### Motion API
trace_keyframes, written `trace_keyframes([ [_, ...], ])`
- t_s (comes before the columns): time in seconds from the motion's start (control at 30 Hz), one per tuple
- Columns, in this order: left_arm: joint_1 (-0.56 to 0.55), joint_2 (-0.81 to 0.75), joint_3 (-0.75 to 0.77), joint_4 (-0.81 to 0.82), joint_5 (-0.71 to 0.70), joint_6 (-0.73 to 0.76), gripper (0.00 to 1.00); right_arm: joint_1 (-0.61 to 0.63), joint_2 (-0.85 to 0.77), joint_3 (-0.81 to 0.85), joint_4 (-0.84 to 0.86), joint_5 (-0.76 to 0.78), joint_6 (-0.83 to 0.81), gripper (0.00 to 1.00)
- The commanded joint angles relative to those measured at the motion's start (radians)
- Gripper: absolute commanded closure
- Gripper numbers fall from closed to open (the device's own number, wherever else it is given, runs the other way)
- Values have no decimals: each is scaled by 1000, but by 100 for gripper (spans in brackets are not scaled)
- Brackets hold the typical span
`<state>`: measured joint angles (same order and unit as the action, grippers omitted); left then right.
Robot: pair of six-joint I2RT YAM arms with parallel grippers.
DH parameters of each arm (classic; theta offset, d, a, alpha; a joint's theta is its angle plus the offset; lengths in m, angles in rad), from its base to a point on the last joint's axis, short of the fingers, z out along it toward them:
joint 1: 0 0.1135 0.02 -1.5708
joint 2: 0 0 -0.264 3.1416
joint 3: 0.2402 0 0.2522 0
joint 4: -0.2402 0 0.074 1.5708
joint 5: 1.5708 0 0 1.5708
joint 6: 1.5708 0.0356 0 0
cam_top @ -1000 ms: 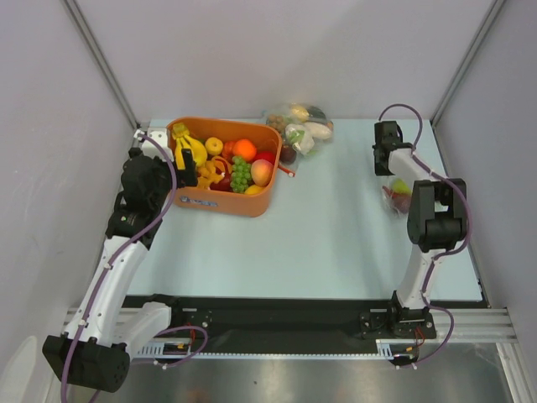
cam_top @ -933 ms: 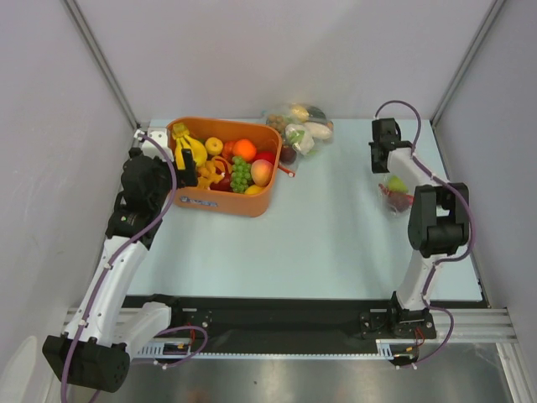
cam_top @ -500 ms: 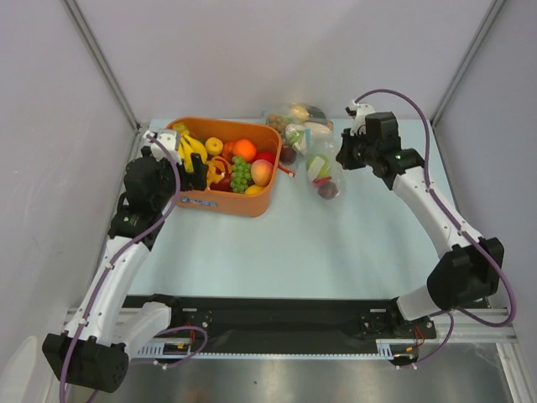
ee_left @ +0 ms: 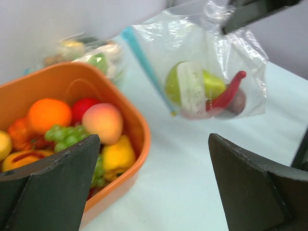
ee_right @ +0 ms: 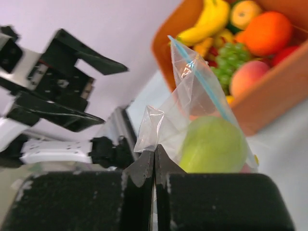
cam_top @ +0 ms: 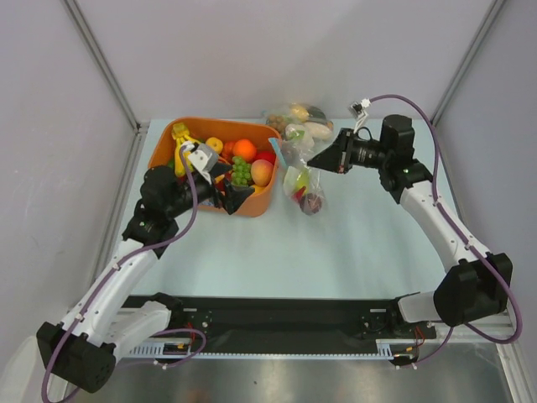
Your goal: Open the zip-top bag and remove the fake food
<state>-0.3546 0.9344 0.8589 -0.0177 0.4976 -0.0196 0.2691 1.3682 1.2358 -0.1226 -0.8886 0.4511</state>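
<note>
The zip-top bag (cam_top: 300, 180) hangs in the air just right of the orange tub, its bluish zip strip (ee_left: 144, 62) down its left side. Inside are the fake food pieces: a green pear (ee_left: 211, 83), a red chili (ee_left: 228, 91) and a dark purple fruit (ee_left: 239, 103). My right gripper (cam_top: 312, 161) is shut on a puckered corner of the bag (ee_right: 159, 130), jaws pressed together (ee_right: 154, 154). My left gripper (cam_top: 231, 195) is open and empty over the tub's front right corner, facing the bag (ee_left: 197, 72) from the left, a short way off. Its fingers (ee_left: 57, 187) frame the wrist view.
The orange tub (cam_top: 252, 204) holds bananas, an orange, grapes and a peach; its rim (ee_left: 137, 120) lies close under my left gripper. A larger clear bag of vegetables (cam_top: 302, 122) lies at the back of the pale table (cam_top: 352, 252). Grey walls enclose the table.
My right arm has swung from the table's right side to the middle, carrying the bag up beside the tub. My left gripper has moved right, across the tub toward the bag.
</note>
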Motion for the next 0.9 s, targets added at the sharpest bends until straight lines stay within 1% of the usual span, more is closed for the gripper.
trace_keyframes([
  [0.0,-30,-14,0,111,119,-14,0,-4,-49,-7,257,-240,214,100],
  [0.07,-30,-14,-4,142,121,-52,0,-4,-63,-10,325,-274,267,100],
  [0.1,-32,-17,-8,171,118,-62,0,-4,-69,-12,354,-306,296,100],
  [0.13,-30,-22,-14,183,113,-69,0,-4,-72,-15,417,-322,360,100],
  [0.2,-34,-32,-20,218,101,-72,0,-4,-92,-18,472,-358,418,100],
  [0.23,-32,-34,-30,238,101,-86,0,-2,-96,-19,529,-371,446,100],
  [0.27,-35,-39,-37,267,114,-98,0,1,-101,-22,561,-383,513,100],
  [0.3,-37,-39,-44,333,128,-114,0,1,-106,-24,593,-406,544,100],
  [0.33,-43,-37,-55,364,142,-138,0,4,-107,-24,645,-418,572,100],
  [0.37,-46,-32,-55,386,159,-146,0,8,-106,-18,658,-429,616,100],
  [0.47,-61,-9,-43,418,211,-149,0,16,-121,-10,684,-455,650,100],
  [0.6,-83,23,-15,461,269,-164,0,47,-141,-4,676,-478,653,100],
  [0.77,-107,69,14,556,357,-238,0,77,-149,10,675,-495,659,100],
  [0.87,-118,87,19,636,401,-296,4,93,-149,16,673,-509,649,100],
])
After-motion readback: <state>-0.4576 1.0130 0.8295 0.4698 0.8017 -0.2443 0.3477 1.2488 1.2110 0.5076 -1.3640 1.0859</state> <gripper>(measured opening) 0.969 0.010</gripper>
